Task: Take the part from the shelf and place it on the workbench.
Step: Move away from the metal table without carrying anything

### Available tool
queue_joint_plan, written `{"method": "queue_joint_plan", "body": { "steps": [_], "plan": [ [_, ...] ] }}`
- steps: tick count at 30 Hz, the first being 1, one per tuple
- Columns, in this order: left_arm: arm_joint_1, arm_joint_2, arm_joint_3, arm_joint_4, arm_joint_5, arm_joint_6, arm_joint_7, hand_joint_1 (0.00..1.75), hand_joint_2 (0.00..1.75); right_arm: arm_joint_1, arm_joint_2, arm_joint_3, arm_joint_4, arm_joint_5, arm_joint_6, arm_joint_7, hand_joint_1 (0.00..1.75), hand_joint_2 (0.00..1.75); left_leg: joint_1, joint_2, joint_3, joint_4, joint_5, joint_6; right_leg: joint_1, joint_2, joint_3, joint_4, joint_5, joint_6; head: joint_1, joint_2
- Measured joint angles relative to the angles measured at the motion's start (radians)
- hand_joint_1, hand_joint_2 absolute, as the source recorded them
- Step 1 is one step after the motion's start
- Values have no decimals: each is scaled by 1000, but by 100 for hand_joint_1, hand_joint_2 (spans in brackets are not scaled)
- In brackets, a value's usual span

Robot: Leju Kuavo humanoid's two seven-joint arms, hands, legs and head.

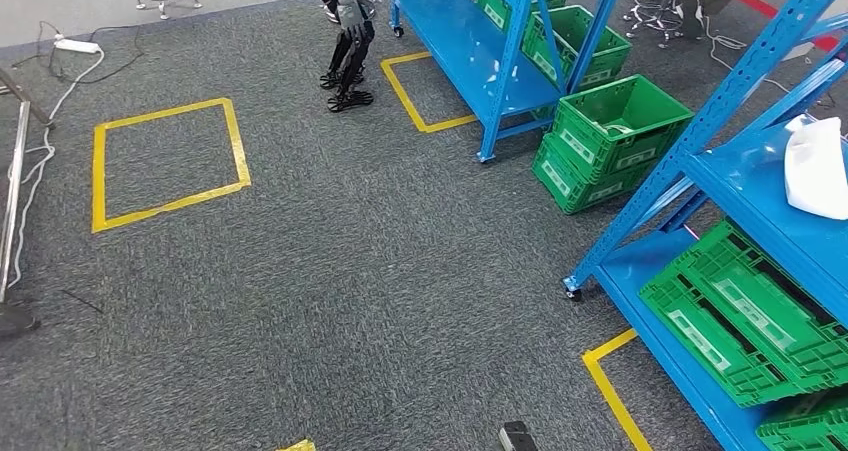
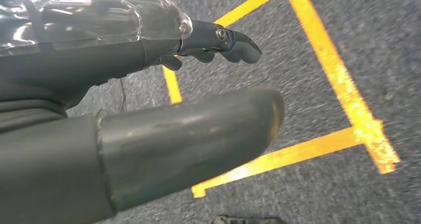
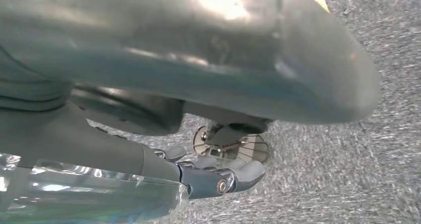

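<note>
Item: part. Location: upper deck of the near blue shelf, set back from its front edge, partly cut off by the edge of the head view. Appearance: a white, soft-looking lump in a crinkled, pale plastic bag. Its exact shape cannot be told.

Left hand: holds nothing. The fingers are stretched out, apart from the thick thumb. It hangs above grey carpet and a corner of yellow tape, away from the part.

Right hand: holds nothing. The fingertips are slightly curled, with a gap to the thumb above them. It hangs over carpet, away from the part.

Other stock: folded green crates lie on the near shelf's bottom deck below the part. More green crates are stacked on the carpet beside a far blue shelf. Yellow tape square lies on the carpet. Another robot stands near the far shelf.
</note>
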Motion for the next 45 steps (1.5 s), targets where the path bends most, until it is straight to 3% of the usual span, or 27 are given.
{"method": "queue_joint_plan", "body": {
  "steps": [3,5,7,9,10,11,13,15,17,20,22,24,25,26,28,30,32,34,36,39,40,41,43,45],
  "plan": [
    [-3,-6,0,0,0,0,0,0,0,2,-4,0,1,0,-1,0,0,0,6,4,8,-8,-3,-15,8,0,17,-32,-4,-16,3,0],
    [-3,-7,0,0,0,0,-1,0,0,2,-5,0,2,-1,-1,0,0,0,8,-39,5,11,-20,-22,4,5,36,-58,4,-22,1,0],
    [-1,-6,0,1,0,0,-1,0,0,-3,-4,0,2,0,-1,0,0,0,8,-90,-43,109,-66,-25,0,12,50,-73,7,-26,-8,0],
    [3,-3,0,1,0,0,-1,0,0,-7,-2,0,2,0,-1,0,0,0,8,-97,-116,230,-105,-30,0,23,55,-72,2,-30,-20,0],
    [5,-1,0,1,0,0,0,0,0,-7,-1,0,2,0,0,0,0,0,9,-94,-138,255,-99,-32,-1,30,59,-70,-3,-29,-24,0],
    [6,0,0,1,0,0,0,0,0,-5,0,0,2,0,0,0,0,0,9,-91,-141,241,-73,-35,-2,36,63,-66,-9,-27,-28,0],
    [7,3,0,1,0,0,0,0,0,-4,1,0,2,0,0,0,0,0,12,-92,-104,133,7,-39,-7,47,69,-52,-26,-17,-34,0],
    [6,4,0,1,0,0,0,0,0,-7,1,0,2,0,0,0,0,0,12,-100,-64,42,41,-35,-8,56,67,-30,-45,-3,-45,0],
    [5,3,0,1,0,0,0,0,0,-7,1,0,2,0,0,0,0,0,9,-104,-56,25,34,-24,-8,62,64,-21,-53,6,-48,0],
    [5,4,0,1,0,0,0,0,0,-6,1,0,2,0,0,0,0,0,10,-95,-54,21,32,-6,-11,53,52,2,-73,17,-37,0],
    [5,4,0,1,0,0,0,0,0,-8,1,0,2,0,0,0,0,0,10,-86,-49,18,29,3,-14,37,5,99,-123,27,-25,0],
    [5,4,0,1,0,0,0,0,0,-8,2,0,2,0,0,0,0,0,7,-76,-47,18,25,7,-18,31,-66,225,-169,32,-15,0],
    [5,4,0,1,0,0,0,0,0,-7,2,0,2,0,0,0,0,0,5,-73,-45,18,22,8,-19,30,-89,258,-169,32,-12,0],
    [5,4,0,1,0,0,0,0,0,-5,2,0,2,0,0,0,0,0,4,-71,-42,18,19,8,-20,30,-94,254,-148,30,-8,0],
    [4,4,0,1,0,0,0,0,87,-3,2,0,2,0,0,0,0,0,3,-70,-31,18,13,5,-19,30,-55,147,-68,20,-1,0],
    [2,2,0,1,1,-2,0,0,175,-4,1,0,2,-1,-1,-1,0,0,2,-65,-24,16,7,-1,-9,21,-9,36,-19,5,1,0],
    [3,1,0,1,4,-18,-2,0,175,-7,1,0,2,-11,-11,-8,0,0,4,-56,-24,14,5,-9,1,16,7,1,-22,-7,5,0],
    [3,-1,0,1,9,-37,-4,0,175,-8,1,-1,2,-22,-25,-18,0,0,8,-49,-19,11,2,-22,2,25,18,-18,-21,-14,8,0],
    [1,-3,1,2,10,-45,-2,0,175,-6,1,-2,2,-28,-35,-22,0,0,9,-65,-27,45,-25,-28,-1,36,35,-40,-13,-22,0,0],
    [0,-4,2,2,6,-51,21,0,175,-7,0,-3,1,-35,-41,-23,0,0,9,-91,-118,219,-102,-29,-1,56,45,-47,-12,-31,-20,0],
    [1,-4,3,2,4,-52,28,0,175,-6,1,-3,1,-36,-41,-23,0,0,8,-91,-144,258,-109,-30,0,65,45,-46,-13,-31,-25,0],
    [2,-4,4,2,3,-53,33,0,175,-5,1,-3,1,-37,-41,-23,0,0,8,-92,-155,264,-96,-31,0,75,46,-43,-16,-31,-28,0],
    [3,-3,5,2,0,-53,35,0,175,-3,1,-3,1,-40,-41,-24,0,0,10,-111,-127,178,-23,-31,-2,96,48,-35,-23,-26,-32,0],
    [3,-2,8,2,-3,-53,32,0,175,-6,1,-3,1,-42,-41,-28,0,0,16,-173,-79,67,27,-27,-5,117,45,-22,-33,-16,-37,0]
  ]
}}
